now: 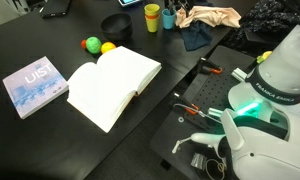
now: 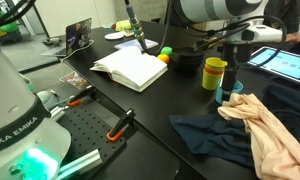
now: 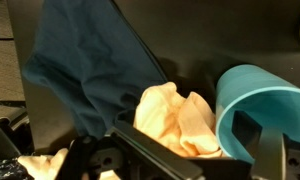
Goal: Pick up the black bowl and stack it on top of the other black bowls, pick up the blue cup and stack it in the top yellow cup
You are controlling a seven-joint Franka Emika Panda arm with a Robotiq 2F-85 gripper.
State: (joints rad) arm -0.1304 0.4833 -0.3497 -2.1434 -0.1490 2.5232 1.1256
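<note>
The blue cup (image 3: 265, 100) fills the right of the wrist view. One finger of my gripper (image 3: 240, 150) is inside it and the other is outside its wall, not yet shut on the rim. In both exterior views the blue cup (image 2: 234, 93) (image 1: 167, 18) stands beside the yellow cup (image 2: 215, 72) (image 1: 152, 17), with the gripper (image 2: 233, 76) on top of it. The stack of black bowls (image 1: 117, 22) (image 2: 188, 62) sits just beyond the yellow cup. No single black bowl shows apart from the stack.
A peach cloth (image 3: 175, 120) (image 2: 260, 120) and a dark blue cloth (image 3: 90, 60) (image 2: 205, 135) lie next to the cups. An open book (image 1: 112, 85), a closed book (image 1: 35, 85), a green ball (image 1: 91, 44), a yellow ball (image 1: 108, 47) and a tablet (image 2: 285, 62) are on the table.
</note>
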